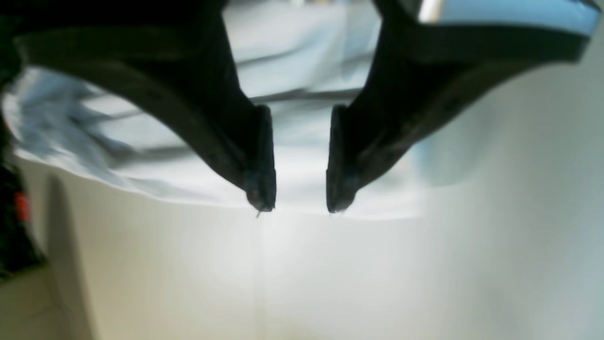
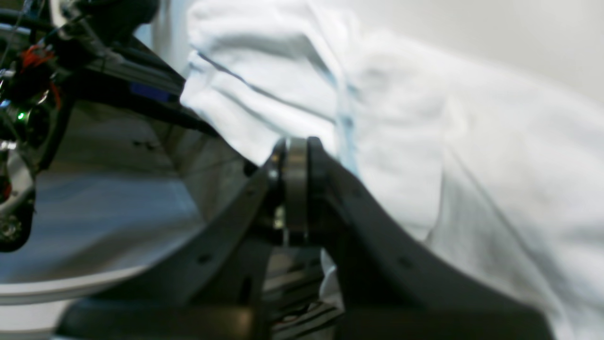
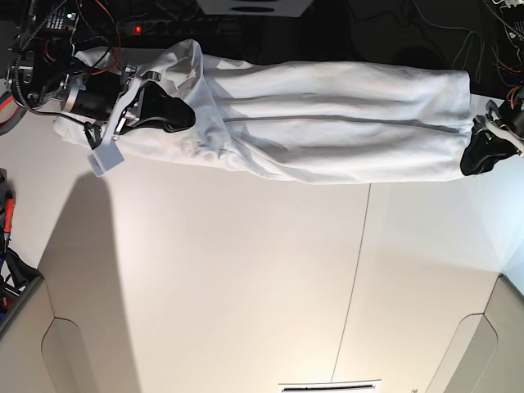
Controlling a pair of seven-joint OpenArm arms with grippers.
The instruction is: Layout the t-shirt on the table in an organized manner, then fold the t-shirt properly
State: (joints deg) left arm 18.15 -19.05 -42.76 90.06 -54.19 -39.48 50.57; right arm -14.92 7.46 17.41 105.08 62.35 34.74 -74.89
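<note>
The white t-shirt lies stretched in a long wrinkled band along the far side of the off-white table. My right gripper hovers above its left part. In the right wrist view that gripper is shut, with its tips in the air above the t-shirt. My left gripper sits at the shirt's right end. In the left wrist view it stands open just over the hem of the t-shirt, with nothing between its fingers.
Cables and a power strip run along the dark far edge behind the shirt. A thin dark seam crosses the tabletop. Rounded cut-outs mark the near corners. A white tag hangs off the right arm.
</note>
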